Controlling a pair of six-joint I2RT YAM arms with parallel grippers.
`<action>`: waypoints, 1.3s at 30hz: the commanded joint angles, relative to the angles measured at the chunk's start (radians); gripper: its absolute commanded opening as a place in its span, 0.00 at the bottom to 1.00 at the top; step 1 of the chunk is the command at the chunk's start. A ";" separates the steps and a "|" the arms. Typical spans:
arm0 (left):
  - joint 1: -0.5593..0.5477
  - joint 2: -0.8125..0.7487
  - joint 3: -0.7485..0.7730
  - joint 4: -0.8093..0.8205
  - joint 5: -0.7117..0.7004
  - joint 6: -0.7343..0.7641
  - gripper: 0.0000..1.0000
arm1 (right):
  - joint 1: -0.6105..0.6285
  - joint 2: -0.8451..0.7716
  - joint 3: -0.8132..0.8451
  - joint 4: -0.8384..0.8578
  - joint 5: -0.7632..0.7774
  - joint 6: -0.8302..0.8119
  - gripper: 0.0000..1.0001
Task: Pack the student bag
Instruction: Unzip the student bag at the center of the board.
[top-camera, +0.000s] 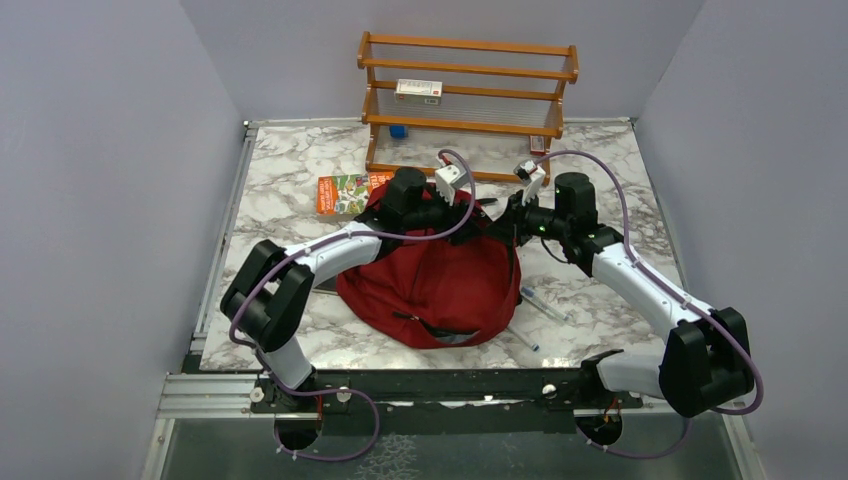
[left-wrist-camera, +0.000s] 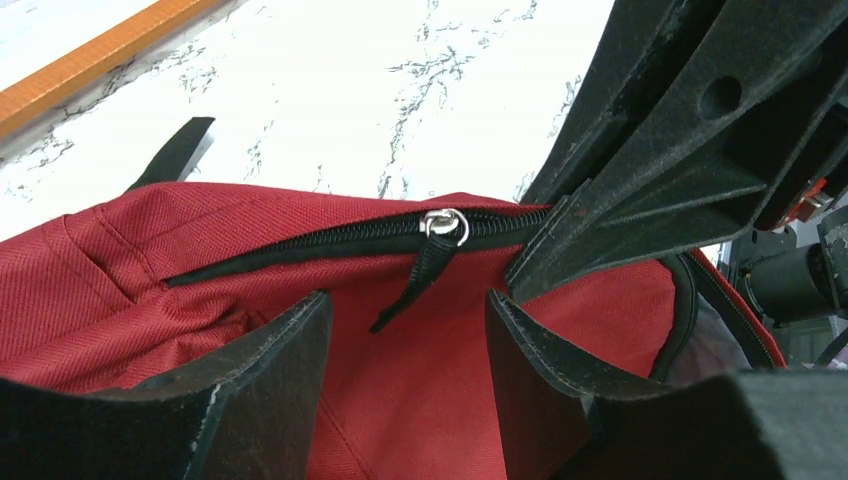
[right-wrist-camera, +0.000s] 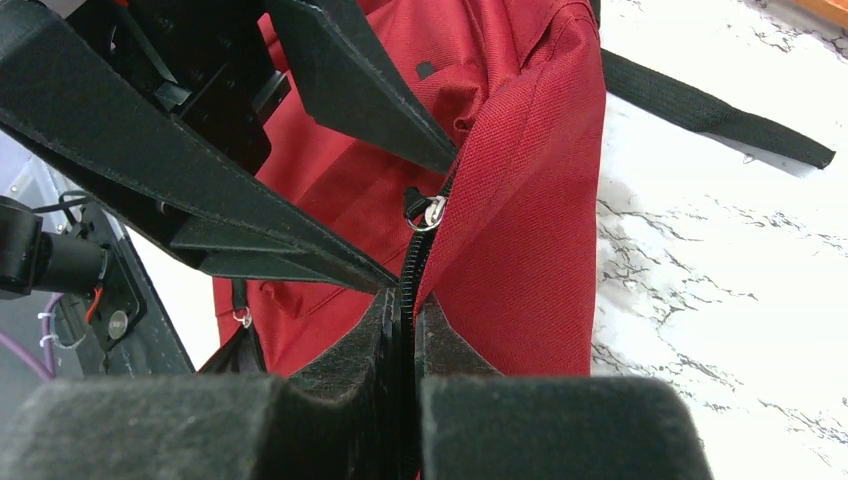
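Right, starting at the near edge of the tabletop (top-camera: 290, 170) — the student bag (top-camera: 430, 280) sits slumped in the middle, a little toward that edge, with pens (top-camera: 545, 303) lying loose just off its right side. They look like cargo not yet packed.

Up on the bag's far crown, both arms meet. The right tool (right-wrist-camera: 412, 320) is pinched narrow on the zipper seam, with fabric and black teeth clamped between its fingers. My read is that it anchors the bag so the soft cloth can't bunch when the zipper is worked.

The left tool (left-wrist-camera: 408, 300) stands wide and holds nothing. Its fingers sit either side of the zipper pull (left-wrist-camera: 443, 224) and the black tab hanging from it, and neither finger touches. That straddle makes sense — line up first, close on the tab second. Which way the slider needs to run I can't tell.

A black strap (right-wrist-camera: 715, 110) trails flat on the marble beyond the bag. Further back, at the bag's far-left shoulder, an orange-edged book (top-camera: 342, 194) lies flat, likely waiting its turn. Along the far edge, the wooden rack (top-camera: 467, 90) carries a small box (top-camera: 418, 91) on a shelf.
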 joint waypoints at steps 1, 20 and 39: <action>-0.007 0.022 0.051 0.034 0.018 0.004 0.58 | 0.001 -0.033 0.009 0.051 -0.053 0.002 0.01; -0.009 0.030 0.097 -0.057 -0.077 0.028 0.06 | 0.001 -0.054 -0.013 0.026 0.000 -0.020 0.00; 0.066 0.032 0.236 -0.349 -0.426 0.110 0.00 | 0.001 -0.114 -0.024 -0.040 0.121 -0.056 0.01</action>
